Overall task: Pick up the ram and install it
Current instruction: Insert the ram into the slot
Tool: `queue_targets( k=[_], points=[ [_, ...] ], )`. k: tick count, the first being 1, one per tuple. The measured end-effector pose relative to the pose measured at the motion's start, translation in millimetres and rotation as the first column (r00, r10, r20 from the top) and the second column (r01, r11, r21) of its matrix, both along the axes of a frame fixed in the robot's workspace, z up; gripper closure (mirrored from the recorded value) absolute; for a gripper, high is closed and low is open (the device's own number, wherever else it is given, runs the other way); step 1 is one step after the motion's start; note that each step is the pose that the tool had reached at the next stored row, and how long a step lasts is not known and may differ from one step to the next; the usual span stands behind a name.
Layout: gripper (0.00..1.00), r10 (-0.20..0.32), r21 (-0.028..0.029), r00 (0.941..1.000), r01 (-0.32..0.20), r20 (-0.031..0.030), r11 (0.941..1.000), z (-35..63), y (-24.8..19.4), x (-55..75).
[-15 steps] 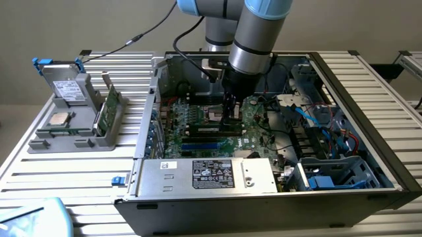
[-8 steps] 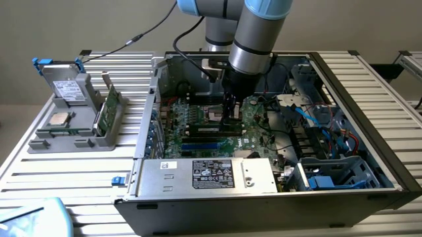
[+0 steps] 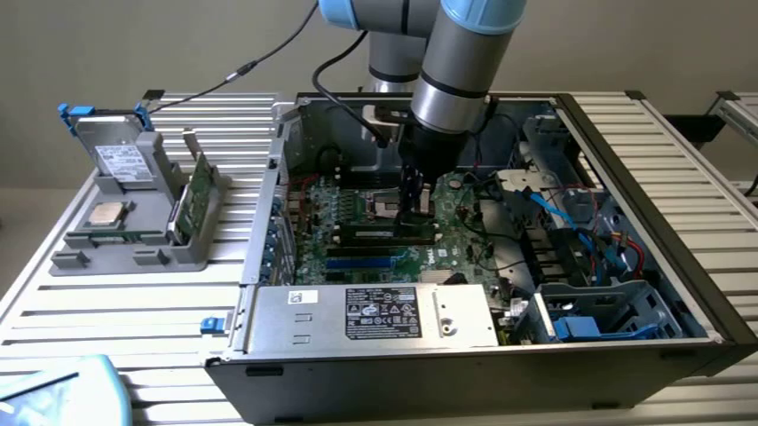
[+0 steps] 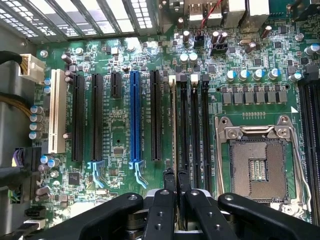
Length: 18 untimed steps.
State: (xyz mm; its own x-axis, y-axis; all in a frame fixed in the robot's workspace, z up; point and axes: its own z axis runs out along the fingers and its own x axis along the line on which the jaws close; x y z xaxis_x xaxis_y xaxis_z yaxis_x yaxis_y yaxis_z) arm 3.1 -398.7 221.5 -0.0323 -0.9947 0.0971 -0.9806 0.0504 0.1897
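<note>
Reaching down into an open PC case [image 3: 698,293], the arm [image 3: 462,53] has its gripper [image 4: 176,176] clamped on the ram [image 4: 173,125], fingers [image 4: 161,210] nearly together w/ the stick's thin edge between them. The ram stands edge-on along the memory slot nearest the black expansion slots, between the blue slot [image 4: 134,115] and the open CPU socket [image 4: 255,165] on the green mobo [image 4: 117,135]; can't tell if it's seated. The case sits on a slatted aluminium table [image 3: 119,302], PSU [image 3: 379,315] along its near side. Just beside the case, on the exterior view's left, a grey holder [image 3: 154,253] carries a drive [image 3: 119,160], a square silver chip [image 3: 106,213] and an upright green card [image 3: 190,200]. Behind is a plain beige wall [image 3: 142,44], w/ a black cable [image 3: 272,53] crossing in front of it.
</note>
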Motion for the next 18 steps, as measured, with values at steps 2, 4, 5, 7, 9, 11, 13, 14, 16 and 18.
queue_targets(
  k=[2,4,5,7,9,11,13,14,16,18],
  points=[
    [0.87,0.000,-0.0002,1.0000,0.000,-0.0002,1.0000,0.0,0.0,0.0],
    [0.87,0.000,-0.0001,1.0000,0.000,-0.0002,1.0000,-0.1,0.1,0.0],
    [0.87,0.001,0.0001,1.0000,-0.001,-0.0001,1.0000,-0.2,0.4,0.1],
    [0.87,0.001,0.0000,1.0000,-0.001,-0.0001,1.0000,-0.2,0.6,0.0],
    [0.87,0.000,-0.0001,1.0000,0.000,-0.0001,1.0000,-0.1,0.6,0.0],
    [0.87,0.000,-0.0002,1.0000,0.000,-0.0002,1.0000,0.1,0.7,0.0],
    [0.87,0.000,-0.0002,1.0000,0.000,-0.0003,1.0000,1.0,0.8,0.0],
    [0.87,0.000,-0.0001,1.0000,0.000,-0.0006,1.0000,1.6,0.8,0.0],
    [0.87,0.000,-0.0004,1.0000,0.000,-0.0008,1.0000,2.6,0.8,-0.1],
    [0.87,0.000,0.0000,1.0000,0.000,-0.0008,1.0000,3.0,0.8,-0.1]
  ],
)
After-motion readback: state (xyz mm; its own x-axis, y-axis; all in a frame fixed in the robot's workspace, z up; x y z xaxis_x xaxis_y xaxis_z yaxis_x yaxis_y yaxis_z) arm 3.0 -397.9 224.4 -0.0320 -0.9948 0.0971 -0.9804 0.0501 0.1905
